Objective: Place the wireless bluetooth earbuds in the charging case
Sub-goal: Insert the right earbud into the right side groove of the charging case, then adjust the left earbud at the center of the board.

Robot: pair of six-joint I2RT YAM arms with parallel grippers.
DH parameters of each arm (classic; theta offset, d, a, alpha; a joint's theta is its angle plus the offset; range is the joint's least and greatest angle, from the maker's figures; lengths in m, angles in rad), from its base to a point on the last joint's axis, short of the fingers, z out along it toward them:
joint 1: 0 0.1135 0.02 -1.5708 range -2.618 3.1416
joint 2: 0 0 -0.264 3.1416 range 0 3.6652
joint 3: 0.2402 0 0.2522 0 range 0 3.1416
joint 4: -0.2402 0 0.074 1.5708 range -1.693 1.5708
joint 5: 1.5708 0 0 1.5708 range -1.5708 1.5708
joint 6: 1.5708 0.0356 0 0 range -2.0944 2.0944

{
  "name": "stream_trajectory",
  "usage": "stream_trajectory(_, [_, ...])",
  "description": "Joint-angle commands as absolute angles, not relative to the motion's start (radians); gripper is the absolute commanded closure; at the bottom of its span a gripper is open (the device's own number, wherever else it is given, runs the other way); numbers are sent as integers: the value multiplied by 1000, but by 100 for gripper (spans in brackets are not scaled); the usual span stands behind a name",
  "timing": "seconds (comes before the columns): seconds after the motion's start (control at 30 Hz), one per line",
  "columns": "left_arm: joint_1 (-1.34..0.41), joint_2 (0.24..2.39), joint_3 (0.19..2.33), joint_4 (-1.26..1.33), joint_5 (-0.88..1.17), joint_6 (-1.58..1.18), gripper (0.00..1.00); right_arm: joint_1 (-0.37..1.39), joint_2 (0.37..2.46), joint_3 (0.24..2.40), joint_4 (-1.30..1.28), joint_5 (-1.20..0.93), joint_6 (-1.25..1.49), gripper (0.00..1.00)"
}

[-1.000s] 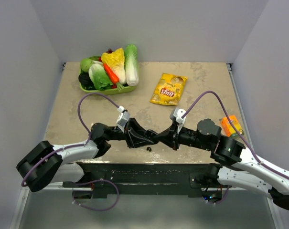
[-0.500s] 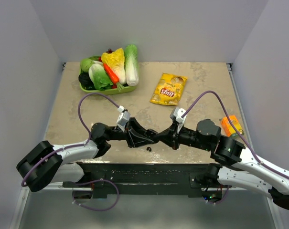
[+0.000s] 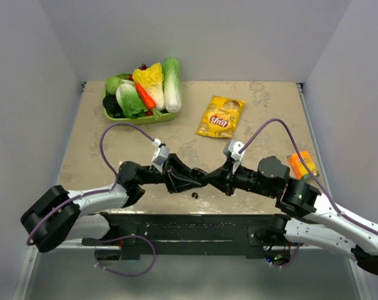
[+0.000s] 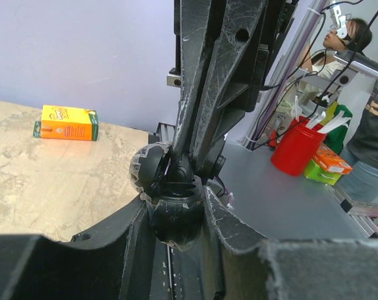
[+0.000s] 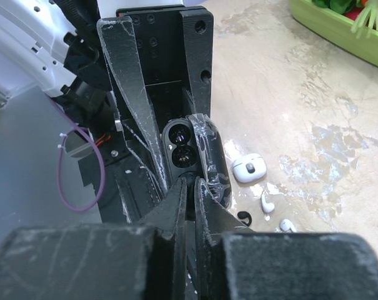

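Observation:
My left gripper (image 3: pixel 197 181) is shut on the black charging case (image 4: pixel 174 215), holding it above the table with its lid (image 5: pixel 212 156) open and its two wells (image 5: pixel 181 149) facing my right wrist. My right gripper (image 5: pixel 190 182) is shut, its tips right at the case's near rim; whether a bud is pinched between them I cannot tell. Loose wireless bluetooth earbuds lie on the table below: two white ones (image 5: pixel 267 201) (image 5: pixel 287 224) and a dark one (image 5: pixel 243 217), which also shows as a dark earbud (image 3: pixel 194 195) in the top view.
A small white case (image 5: pixel 248 167) lies by the loose buds. A green tray of vegetables (image 3: pixel 142 116) stands at the back left, a yellow chips bag (image 3: pixel 220 116) mid-back, and an orange box (image 3: pixel 302 164) at the right edge.

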State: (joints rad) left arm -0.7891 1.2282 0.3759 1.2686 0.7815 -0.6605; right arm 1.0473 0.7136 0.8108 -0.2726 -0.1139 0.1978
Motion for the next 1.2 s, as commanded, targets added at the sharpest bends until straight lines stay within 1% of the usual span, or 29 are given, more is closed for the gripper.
stream_trajectory(0.0, [-793,1204,417,1899,736,-630,100,1057,724,801,-285,-110,218,79])
stream_trajectory(0.07, [-792,1204,411,1898,736,-632,100,1054,713,802,-284,-94,229,69])
stream_trajectory(0.1, [-792,1203,408,1898,735,-632,100,1055,710,804,-282,-84,233,61])
stream_trajectory(0.17, [-793,1201,399,1899,729,-629,100,1055,701,810,-284,-66,242,54])
stream_trajectory(0.37, [-793,1193,364,1898,707,-612,100,1055,637,847,-298,-32,279,44])
stream_trajectory(0.43, [-792,1181,339,1898,698,-601,100,1055,592,859,-308,53,296,43])
stream_trajectory(0.5, [-792,1175,310,1898,681,-594,100,1054,507,859,-310,147,308,39])
stream_trajectory(0.57, [-792,1161,292,1898,670,-586,100,1055,457,824,-313,285,336,37])
stream_trajectory(0.63, [-790,1144,261,1898,666,-584,100,1055,445,777,-322,377,379,37])
stream_trajectory(0.7, [-790,1131,227,1898,660,-584,100,1055,481,746,-348,399,425,37])
stream_trajectory(0.8, [-790,1097,183,1898,641,-586,100,1055,601,654,-283,315,484,40])
stream_trajectory(0.83, [-792,1083,173,1898,635,-591,100,1055,670,599,-252,251,501,42])
stream_trajectory(0.9, [-792,1065,160,1896,640,-597,100,1055,739,543,-140,189,508,44])
stream_trajectory(0.93, [-792,1057,155,1898,638,-603,100,1055,826,514,-115,161,515,48])
stream_trajectory(0.97, [-793,1049,152,1896,638,-606,100,1057,862,499,-50,114,514,49])
stream_trajectory(1.03, [-792,1026,135,1896,637,-609,100,1061,954,477,-9,101,508,51])
stream_trajectory(1.17, [-792,988,100,1896,627,-607,100,1077,1053,482,72,83,482,53])
